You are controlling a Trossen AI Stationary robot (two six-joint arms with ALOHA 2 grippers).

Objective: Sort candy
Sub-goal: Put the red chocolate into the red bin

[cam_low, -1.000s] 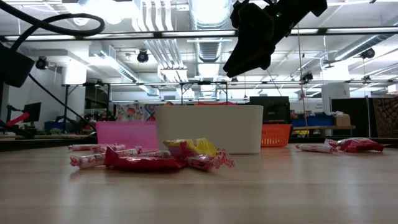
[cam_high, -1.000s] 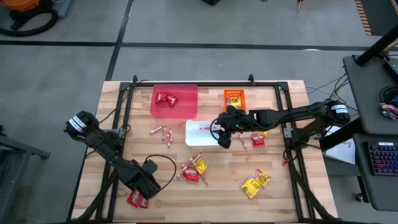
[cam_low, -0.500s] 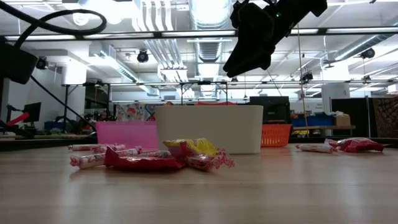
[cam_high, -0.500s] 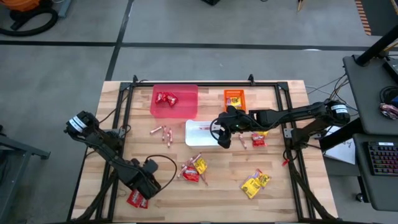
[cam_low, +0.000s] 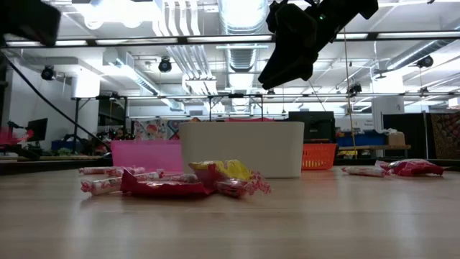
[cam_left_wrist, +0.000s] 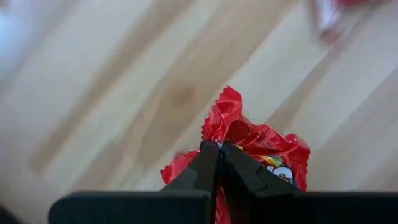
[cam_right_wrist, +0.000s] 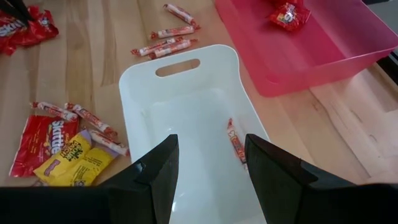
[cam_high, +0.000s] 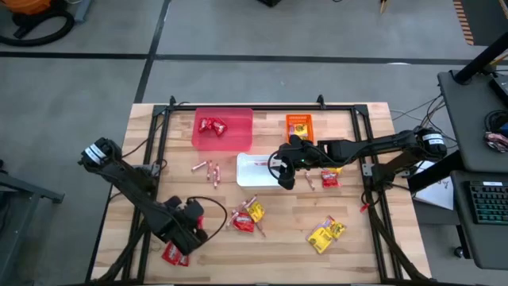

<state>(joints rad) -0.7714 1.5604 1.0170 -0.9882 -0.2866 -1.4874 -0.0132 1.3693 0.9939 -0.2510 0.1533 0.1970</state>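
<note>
My left gripper (cam_high: 180, 243) is at the near left of the table, shut on a shiny red candy packet (cam_left_wrist: 264, 149). A red packet (cam_high: 173, 254) shows just below it in the high view. My right gripper (cam_right_wrist: 208, 180) hangs open above the white bin (cam_high: 255, 169), which holds a red-and-white stick (cam_right_wrist: 236, 144). The pink bin (cam_high: 222, 129) holds red packets (cam_right_wrist: 287, 14), and the orange bin (cam_high: 299, 125) holds yellow-orange ones. Loose candy lies on the table: sticks (cam_high: 208, 169), a mixed pile (cam_high: 248, 216), yellow packets (cam_high: 325, 233). My left gripper pinches the red packet between its two fingertips, near its crimped end (cam_left_wrist: 227, 119). The fingers come from above, pointing down. The wrapper crumples up around the fingertips. Whether the packet is clear of the table I cannot tell.
A red packet and a yellow one (cam_high: 329, 176) lie to the right of the white bin. A black frame rail (cam_high: 254, 108) runs round the tabletop. Bare wood lies between the mixed pile and the yellow packets.
My left arm has risen a little; in the low view its dark part at the upper left has gone up. My right arm has kept still.
</note>
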